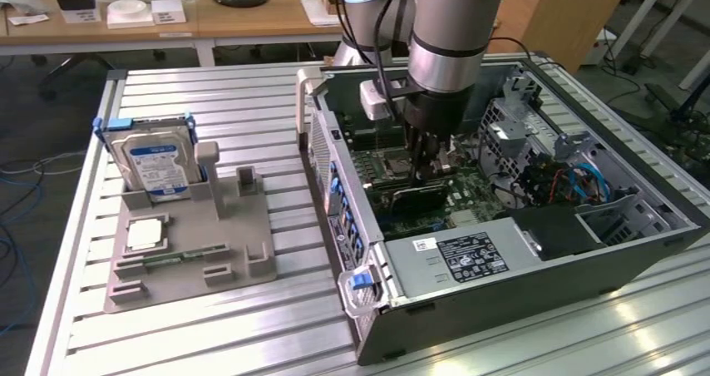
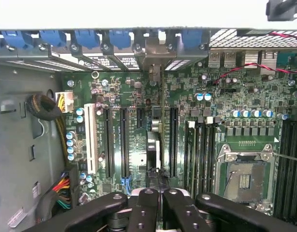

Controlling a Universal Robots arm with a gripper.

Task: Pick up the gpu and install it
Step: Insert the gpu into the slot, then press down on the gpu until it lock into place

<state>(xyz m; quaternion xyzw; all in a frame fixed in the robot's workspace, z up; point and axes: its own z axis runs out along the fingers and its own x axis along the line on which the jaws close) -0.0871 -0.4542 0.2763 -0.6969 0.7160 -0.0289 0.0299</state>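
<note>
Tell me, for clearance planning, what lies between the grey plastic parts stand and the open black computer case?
Nothing: in the exterior view, bare ribbed aluminium tabletop runs between the stand and the case.

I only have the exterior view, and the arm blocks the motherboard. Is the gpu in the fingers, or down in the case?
Observer: In the wrist view the fingers are closed on the top edge of the gpu, which stands edge-on over the motherboard.
Operator: Where is its metal bracket?
Observer: The bracket sits against the case's rear slot openings, next to the row of blue clips.
Operator: Are the neighbouring slots occupied?
Observer: No, the long black slots beside the card are empty.
</note>
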